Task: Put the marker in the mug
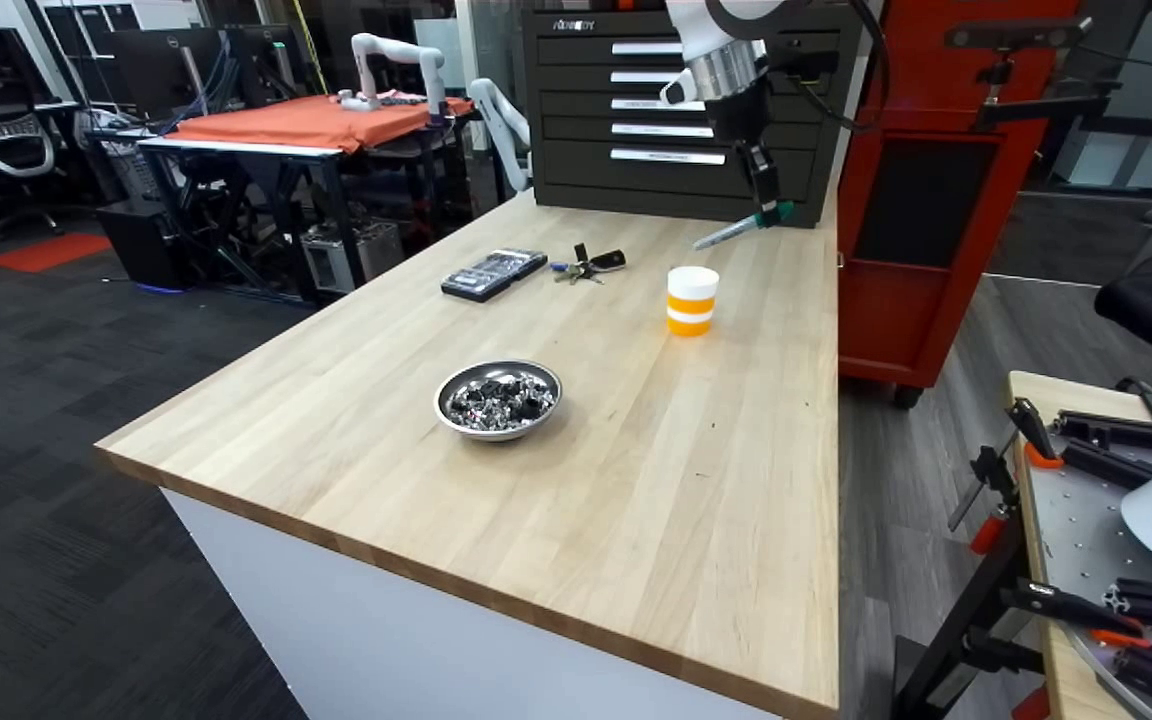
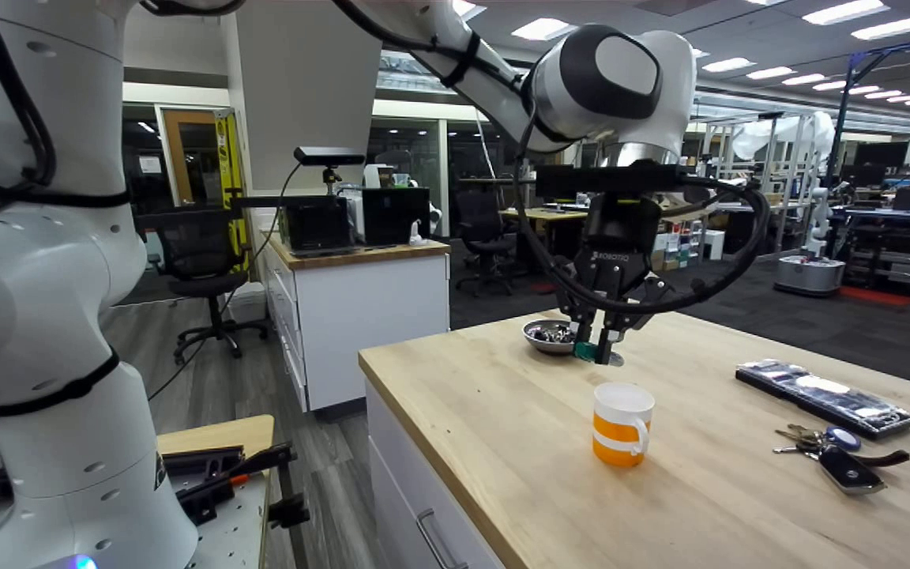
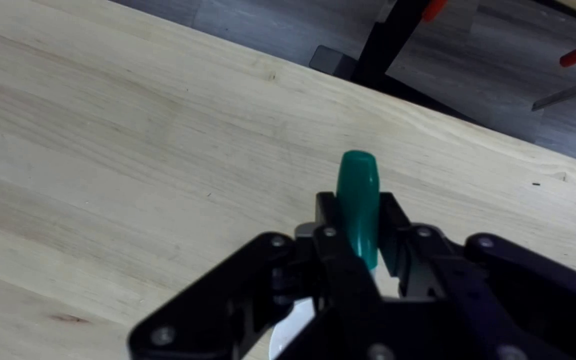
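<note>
My gripper (image 1: 768,212) is shut on the marker's green cap end and holds it above the table. The marker (image 1: 729,234) slants in an exterior view, its pale tip pointing down and away from the fingers. In the wrist view the green cap (image 3: 359,200) sits between both fingertips. The mug (image 1: 692,300), white on top with orange bands, stands upright on the table, apart from the marker. In an exterior view the mug (image 2: 621,427) shows its handle and stands lower than the fingers (image 2: 593,352). In the wrist view the mug (image 3: 290,324) is mostly hidden behind the gripper.
A metal bowl (image 1: 496,435) of small shiny parts stands on the wooden table (image 1: 636,540). A flat black case (image 1: 494,275) and keys (image 1: 588,264) lie near the mug. A dark tool chest (image 1: 576,170) stands at one table end.
</note>
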Controlling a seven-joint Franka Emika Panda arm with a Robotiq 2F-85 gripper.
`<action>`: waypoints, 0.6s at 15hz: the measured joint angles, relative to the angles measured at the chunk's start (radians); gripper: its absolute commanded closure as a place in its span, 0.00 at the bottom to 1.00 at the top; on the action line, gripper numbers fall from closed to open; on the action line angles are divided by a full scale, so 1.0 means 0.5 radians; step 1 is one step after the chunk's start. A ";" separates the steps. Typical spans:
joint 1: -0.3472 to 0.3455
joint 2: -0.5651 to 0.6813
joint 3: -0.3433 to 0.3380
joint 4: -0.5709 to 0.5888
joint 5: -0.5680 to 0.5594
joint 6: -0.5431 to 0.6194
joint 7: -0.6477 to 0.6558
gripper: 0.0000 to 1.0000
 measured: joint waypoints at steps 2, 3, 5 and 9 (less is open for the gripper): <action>0.000 0.058 0.008 0.074 -0.015 -0.096 -0.005 0.94; 0.000 0.087 0.013 0.109 -0.020 -0.139 -0.009 0.94; 0.002 0.147 0.021 0.177 -0.026 -0.217 -0.018 0.94; 0.003 0.273 0.046 0.316 -0.052 -0.359 -0.044 0.94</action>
